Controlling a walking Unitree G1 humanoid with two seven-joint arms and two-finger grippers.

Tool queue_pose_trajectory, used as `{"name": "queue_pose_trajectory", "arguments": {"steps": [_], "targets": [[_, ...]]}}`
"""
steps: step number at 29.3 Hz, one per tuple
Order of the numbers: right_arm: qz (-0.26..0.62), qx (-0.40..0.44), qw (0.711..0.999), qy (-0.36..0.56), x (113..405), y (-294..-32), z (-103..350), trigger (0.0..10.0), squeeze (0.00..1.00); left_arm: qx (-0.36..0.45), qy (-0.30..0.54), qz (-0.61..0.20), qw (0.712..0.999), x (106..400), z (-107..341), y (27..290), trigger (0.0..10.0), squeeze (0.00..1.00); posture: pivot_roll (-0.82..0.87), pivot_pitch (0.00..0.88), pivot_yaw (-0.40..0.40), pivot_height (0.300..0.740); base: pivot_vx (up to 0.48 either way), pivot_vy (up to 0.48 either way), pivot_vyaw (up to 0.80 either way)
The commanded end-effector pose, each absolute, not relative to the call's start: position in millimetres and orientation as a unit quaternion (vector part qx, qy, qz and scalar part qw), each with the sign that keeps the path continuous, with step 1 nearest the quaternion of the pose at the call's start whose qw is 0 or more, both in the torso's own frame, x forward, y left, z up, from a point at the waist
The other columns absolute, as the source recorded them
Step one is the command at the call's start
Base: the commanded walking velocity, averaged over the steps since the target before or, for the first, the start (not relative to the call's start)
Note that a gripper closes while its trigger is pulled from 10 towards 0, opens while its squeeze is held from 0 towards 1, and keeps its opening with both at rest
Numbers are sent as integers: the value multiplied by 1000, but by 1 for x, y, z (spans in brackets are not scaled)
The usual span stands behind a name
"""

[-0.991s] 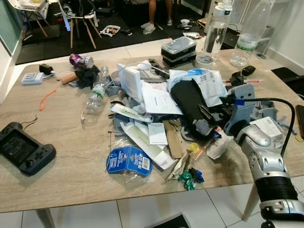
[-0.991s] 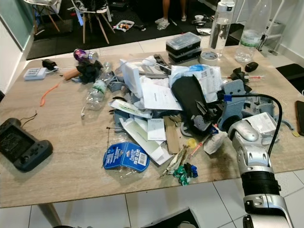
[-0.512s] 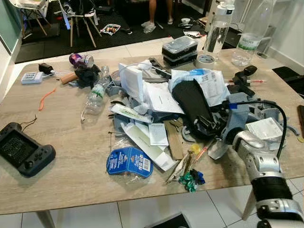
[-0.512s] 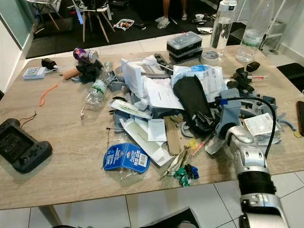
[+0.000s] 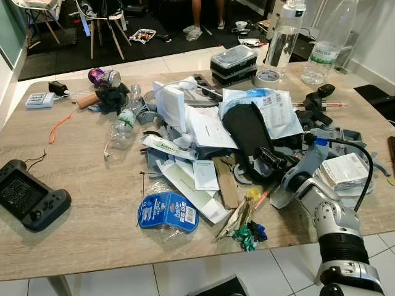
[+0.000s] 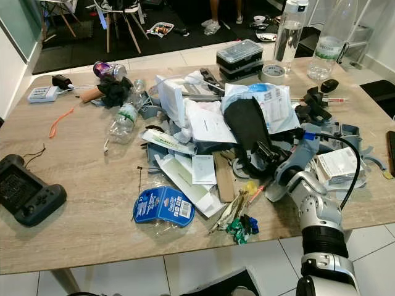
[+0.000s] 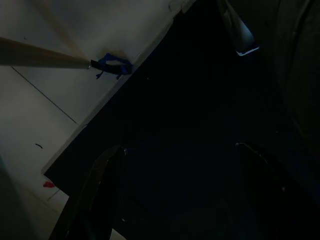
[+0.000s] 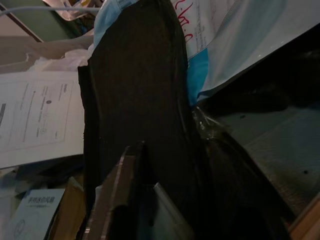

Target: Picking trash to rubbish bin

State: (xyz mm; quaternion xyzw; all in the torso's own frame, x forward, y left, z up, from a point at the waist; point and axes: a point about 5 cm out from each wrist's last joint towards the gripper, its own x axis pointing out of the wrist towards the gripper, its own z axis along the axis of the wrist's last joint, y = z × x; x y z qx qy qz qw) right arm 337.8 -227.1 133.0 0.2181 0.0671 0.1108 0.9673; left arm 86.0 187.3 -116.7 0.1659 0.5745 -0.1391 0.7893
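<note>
cluttered wooden table point(image 5: 92, 209), right claw point(image 5: 271, 161) at black pouch point(image 5: 245, 132), grip unclear; labels unreadable

You've got a black game controller point(image 5: 31, 198) at the table's point(image 5: 80, 240) left edge, w/ a white remote point(image 5: 39, 100) at the far left corner. Far side: stacked lidded containers point(image 5: 232, 64), tape roll point(image 5: 267, 76), two clear bottles point(image 5: 325, 43). Chairs point(image 5: 99, 18) stand beyond.

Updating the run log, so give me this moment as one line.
phase: reaching into pile | right claw: at near end of black flat piece, grip unclear | left claw: idle, dark | table: cluttered
</note>
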Motion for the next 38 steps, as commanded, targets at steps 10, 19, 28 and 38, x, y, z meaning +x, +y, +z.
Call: {"name": "queue_pose_trajectory", "arguments": {"steps": [10, 19, 28, 38], "targets": [[134, 227, 965, -6, 337, -230, 165, 0, 0, 161, 577, -157, 785, 81, -118, 179, 10000, 0, -70, 111, 34, 740, 0, 0, 0], [148, 227, 961, -44, 337, -231, 193, 0, 0, 164, 578, -152, 785, 81, -118, 180, 10000, 0, -74, 109, 39, 740, 0, 0, 0], [15, 162, 987, 19, 339, -256, 169, 10000, 1000, 164, 578, -153, 784, 81, -119, 180, 10000, 0, -74, 109, 39, 740, 0, 0, 0], [19, 144, 987, 65, 341, -251, 157, 10000, 1000, 161, 580, -151, 784, 82, -119, 179, 10000, 0, -68, 113, 35, 740, 0, 0, 0]]}}
